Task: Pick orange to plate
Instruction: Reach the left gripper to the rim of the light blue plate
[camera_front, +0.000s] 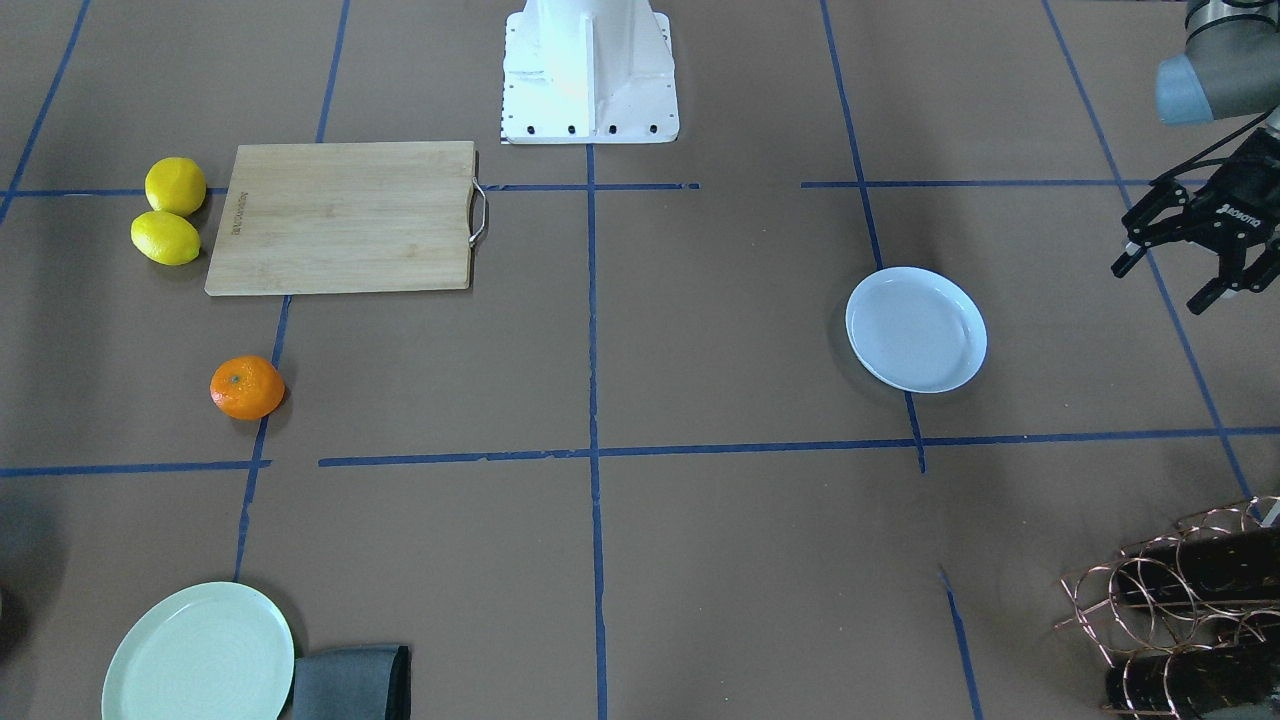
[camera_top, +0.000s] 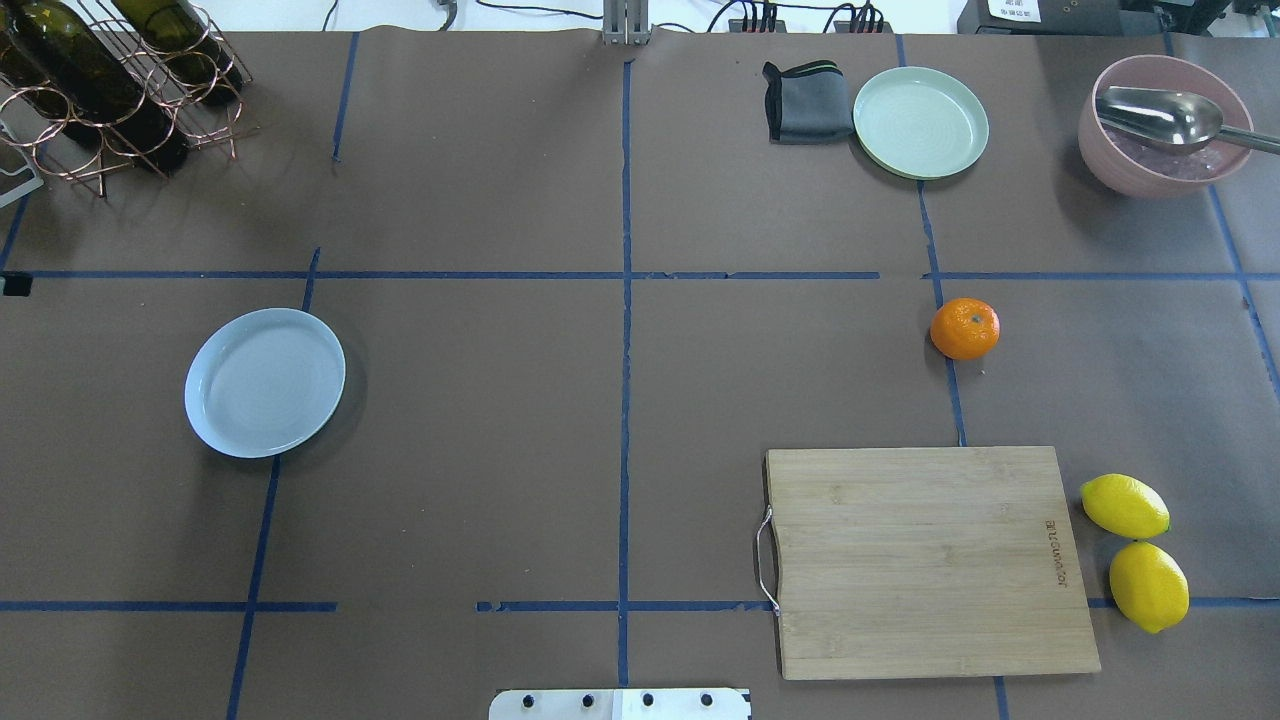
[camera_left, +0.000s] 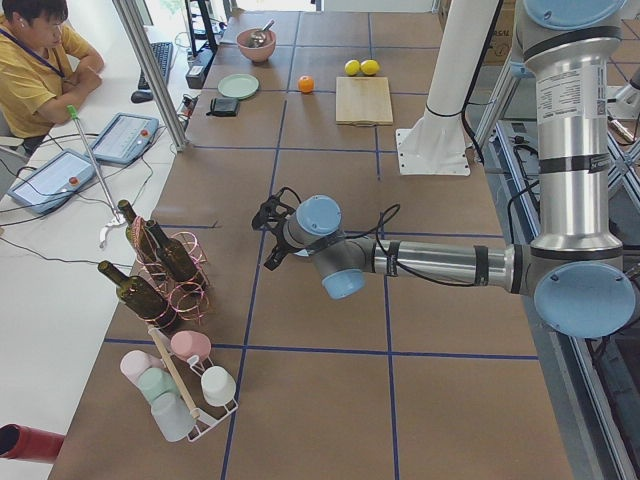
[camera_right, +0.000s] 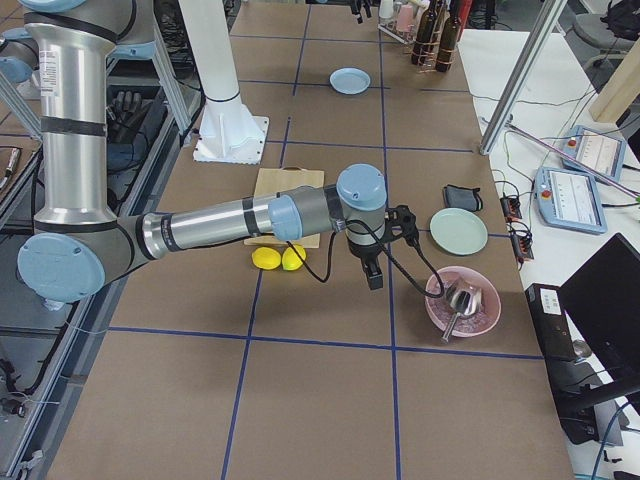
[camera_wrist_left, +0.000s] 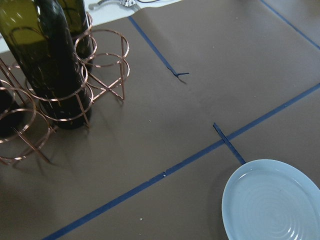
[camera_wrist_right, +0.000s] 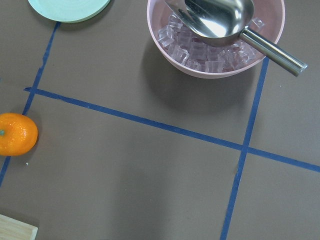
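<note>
We see the orange (camera_top: 965, 329) resting on the brown table (camera_top: 480, 450), right on a blue tape line. It sits between the wooden cutting board (camera_top: 925, 560) and the green plate (camera_top: 921, 122) and touches neither. The pale blue plate (camera_top: 265, 382) lies well apart from it, on the robot's left half of the table, with nothing on it. The left gripper (camera_front: 1162, 284) hangs near that plate, on the side away from the orange, its fingers spread wide with nothing between them. The right gripper (camera_right: 380, 262) hovers near the two lemons (camera_right: 266, 258) and the pink bowl (camera_wrist_right: 220, 72). We catch it only from the side camera, but we can tell that its jaws are apart. A metal scoop (camera_wrist_right: 215, 15) lies in that bowl over what looks like ice cubes.
</note>
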